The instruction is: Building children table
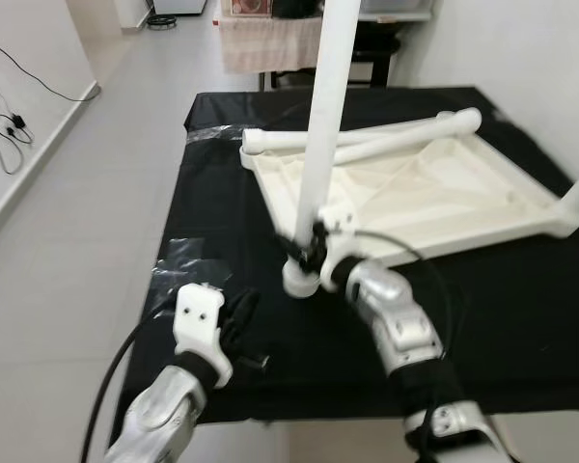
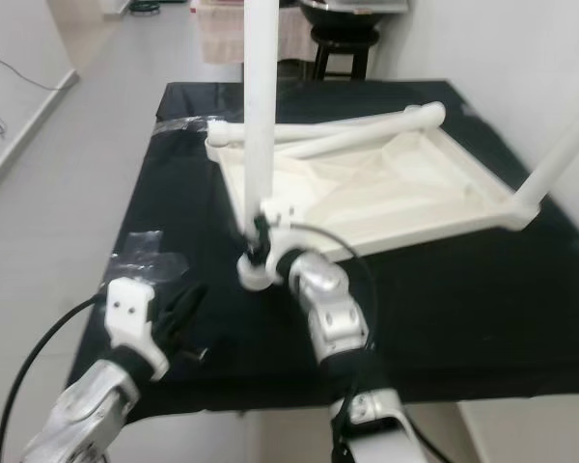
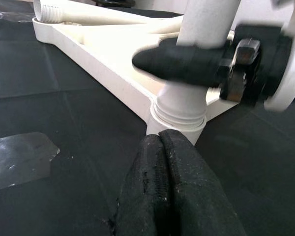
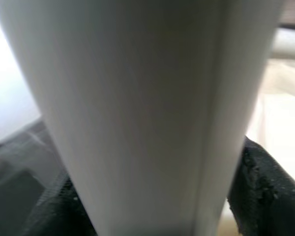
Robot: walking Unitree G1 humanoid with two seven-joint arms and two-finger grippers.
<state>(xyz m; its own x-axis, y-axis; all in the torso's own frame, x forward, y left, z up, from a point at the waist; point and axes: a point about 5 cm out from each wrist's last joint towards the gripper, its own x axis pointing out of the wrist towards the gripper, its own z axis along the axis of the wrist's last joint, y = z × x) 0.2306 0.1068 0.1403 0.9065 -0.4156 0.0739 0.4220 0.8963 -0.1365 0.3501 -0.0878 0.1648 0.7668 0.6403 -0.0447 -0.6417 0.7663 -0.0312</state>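
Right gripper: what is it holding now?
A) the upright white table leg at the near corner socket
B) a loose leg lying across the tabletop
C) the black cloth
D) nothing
A: the right gripper is clamped on the upright white leg, just above the near corner socket of the upside-down tabletop.

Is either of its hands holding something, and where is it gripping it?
The right tool grips the upright white table leg near its lower end, just above the corner socket. The left tool is shut on nothing.
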